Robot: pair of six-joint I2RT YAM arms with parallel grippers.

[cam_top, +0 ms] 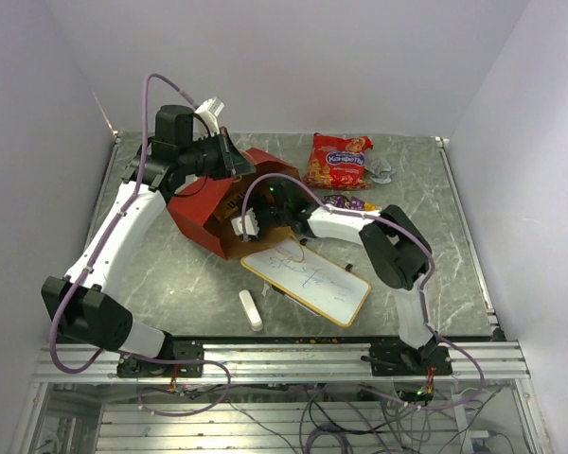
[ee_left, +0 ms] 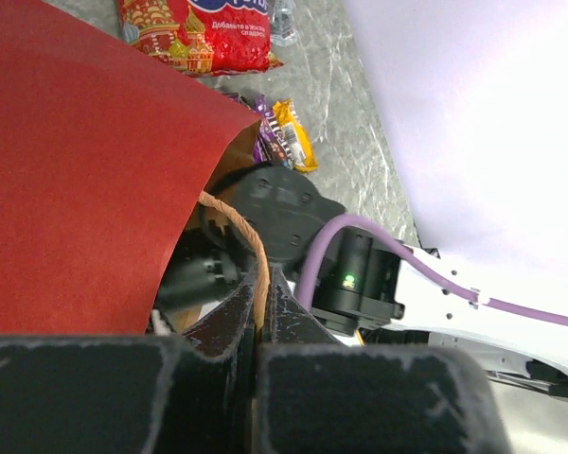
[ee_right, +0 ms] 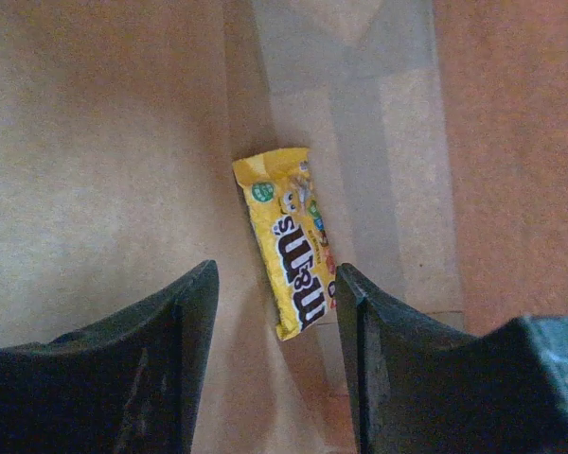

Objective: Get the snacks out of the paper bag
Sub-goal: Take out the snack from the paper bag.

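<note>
The red paper bag (cam_top: 204, 213) lies on its side with its mouth to the right. My left gripper (cam_top: 240, 167) is shut on its twine handle (ee_left: 250, 248) at the upper rim of the red wall (ee_left: 76, 180). My right gripper (cam_top: 250, 223) is inside the mouth; it is open (ee_right: 275, 284) over the brown kraft inside (ee_right: 104, 161), with a yellow candy pack (ee_right: 289, 241) lying just ahead between the fingertips, untouched. Outside the bag lie the red-orange packet (cam_top: 338, 161), purple and yellow packs (cam_top: 346, 201) and a silvery wrapper (cam_top: 381, 170).
A white whiteboard (cam_top: 308, 277) lies in front of the bag's mouth, under my right forearm. A white eraser stick (cam_top: 251, 309) lies near the front edge. Walls close in the table on the left, back and right.
</note>
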